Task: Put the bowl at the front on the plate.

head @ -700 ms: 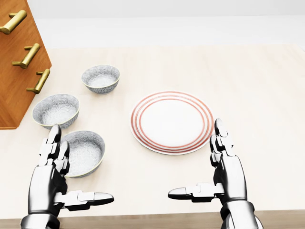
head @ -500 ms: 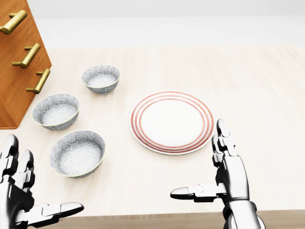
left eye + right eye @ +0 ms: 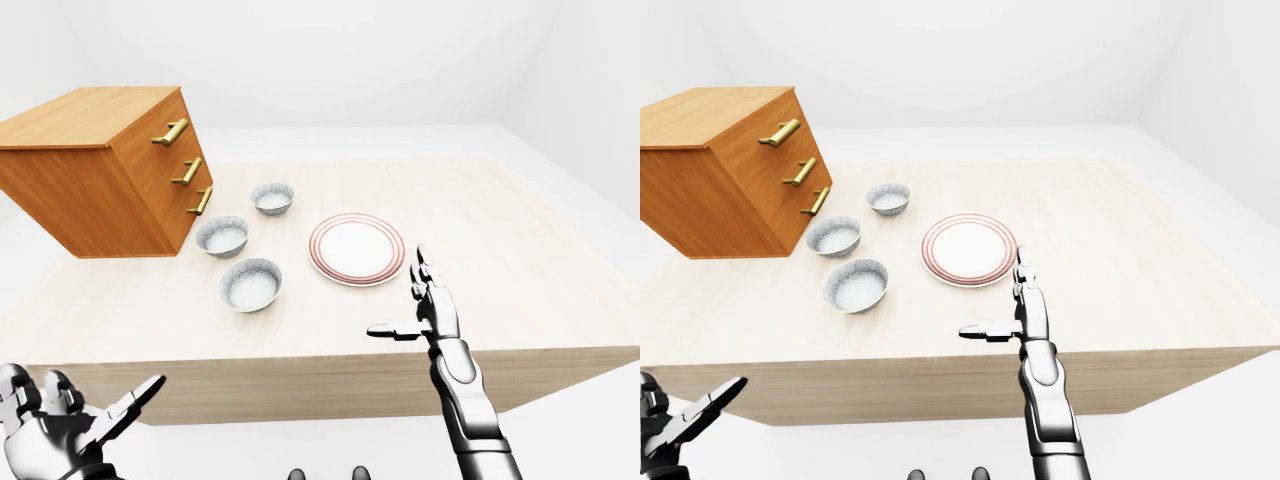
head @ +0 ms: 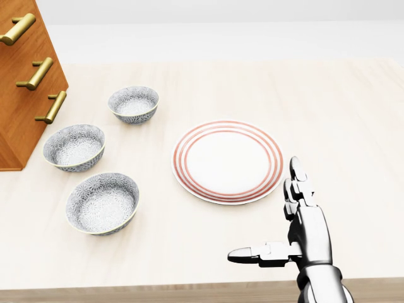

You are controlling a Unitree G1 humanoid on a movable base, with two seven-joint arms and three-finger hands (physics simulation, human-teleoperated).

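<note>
Reach stage, nothing grasped: the target bowl (image 4: 103, 203) sits lower-left of the plate (image 4: 227, 161) in the head view, apart from it. The right hand (image 4: 307, 235) hovers just lower-right of the plate, fingers splayed. The left hand (image 3: 55, 428) hangs well off lower-left, splayed too. Likely next: a hand closes on that bowl's rim.

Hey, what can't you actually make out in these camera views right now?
Left hand: absent from the head view; the left-eye view's bottom-left corner cuts off its wrist.
Drawer chest: cropped by the head view's left edge.
Right hand: forearm cut by the bottom edge in every view.
</note>
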